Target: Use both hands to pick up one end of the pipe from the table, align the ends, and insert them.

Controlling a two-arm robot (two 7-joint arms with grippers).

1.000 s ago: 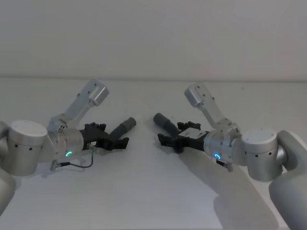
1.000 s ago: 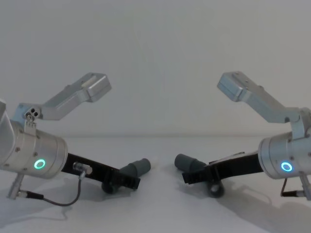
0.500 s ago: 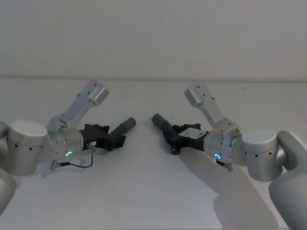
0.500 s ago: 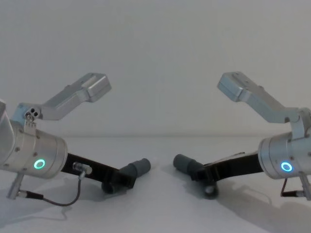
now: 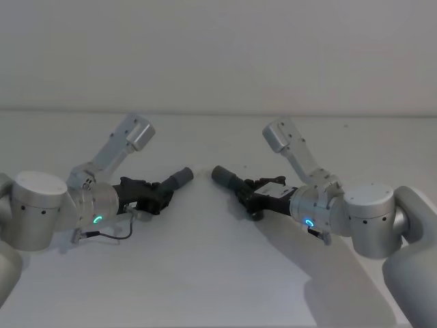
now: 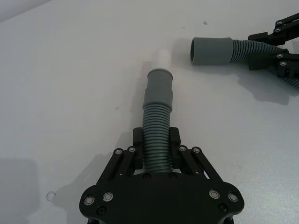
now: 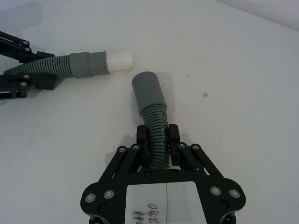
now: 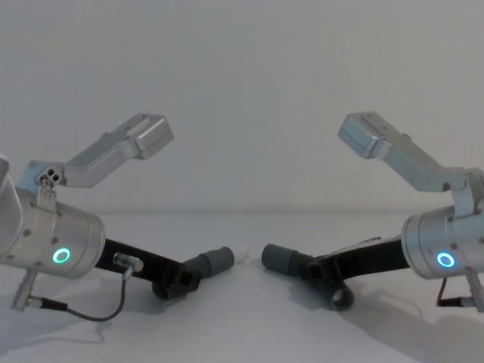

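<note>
My head camera looks down at the table [image 5: 218, 273] from up high. My chest camera sits low and looks across it. My wrist cameras sit close behind my left gripper [image 6: 156, 137] and right gripper [image 7: 159, 133]. All four see the ends [image 5: 222, 175] of the pipe [image 6: 157, 116].

Left pipe piece [image 6: 157, 109]: rear length concealed by left tool [image 6: 156, 139].
Right pipe piece [image 7: 149, 93]: rear length concealed by right tool [image 7: 159, 136].
Tool label [image 7: 161, 200]: writing cut off.

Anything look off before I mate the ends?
Nothing damaged. The left gripper and right gripper each clamp a pipe's ribs. The ends are askew and apart: left pipe's white tip angles across right pipe's cuff.
</note>
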